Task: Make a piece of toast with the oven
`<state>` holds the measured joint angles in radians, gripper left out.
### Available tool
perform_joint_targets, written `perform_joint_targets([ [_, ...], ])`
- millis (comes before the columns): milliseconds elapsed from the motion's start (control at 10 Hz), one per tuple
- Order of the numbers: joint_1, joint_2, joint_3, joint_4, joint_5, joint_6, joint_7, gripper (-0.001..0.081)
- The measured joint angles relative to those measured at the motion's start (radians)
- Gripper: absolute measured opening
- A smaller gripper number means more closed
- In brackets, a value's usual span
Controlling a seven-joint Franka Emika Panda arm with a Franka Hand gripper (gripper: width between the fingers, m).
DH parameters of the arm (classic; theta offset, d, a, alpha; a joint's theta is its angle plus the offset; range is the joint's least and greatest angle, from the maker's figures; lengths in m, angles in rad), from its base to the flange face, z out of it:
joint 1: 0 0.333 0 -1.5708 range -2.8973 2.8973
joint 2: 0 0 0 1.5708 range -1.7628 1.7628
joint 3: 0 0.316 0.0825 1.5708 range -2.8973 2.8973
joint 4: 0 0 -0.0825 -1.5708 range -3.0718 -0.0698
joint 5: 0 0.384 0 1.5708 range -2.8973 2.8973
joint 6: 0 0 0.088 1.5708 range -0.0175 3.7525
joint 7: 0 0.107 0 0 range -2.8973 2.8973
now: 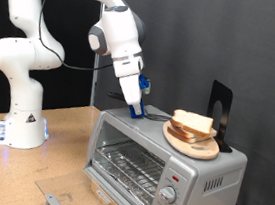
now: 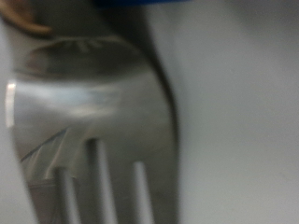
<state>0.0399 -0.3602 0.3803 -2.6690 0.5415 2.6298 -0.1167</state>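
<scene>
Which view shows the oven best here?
The exterior view: the whole oven shows, with glass door, rack and knobs, and the gripper down at its top. The wrist view gives only a blurred close-up of a metal fork.

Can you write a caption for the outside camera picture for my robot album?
Robot's end effector touches down on the silver oven, beside bread slices on a wooden plate.

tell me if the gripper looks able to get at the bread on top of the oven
Probably yes. The gripper sits low on the oven roof, beside the bread on its wooden plate, with the head of a metal fork between them. The black stand is behind the bread.
</scene>
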Motion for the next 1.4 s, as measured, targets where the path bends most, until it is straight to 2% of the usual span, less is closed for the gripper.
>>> perform_joint_targets([
  [100, -0.002, 0.001, 0.000, 0.000, -0.010, 0.000, 0.005, 0.0693],
  [200, -0.003, 0.002, 0.000, 0.000, -0.015, 0.000, 0.005, 0.0785],
  [700, -0.024, 0.007, 0.018, 0.000, -0.084, 0.021, 0.051, 0.0808],
  [1400, -0.038, 0.016, 0.036, -0.001, -0.111, 0.018, 0.064, 0.0808],
])
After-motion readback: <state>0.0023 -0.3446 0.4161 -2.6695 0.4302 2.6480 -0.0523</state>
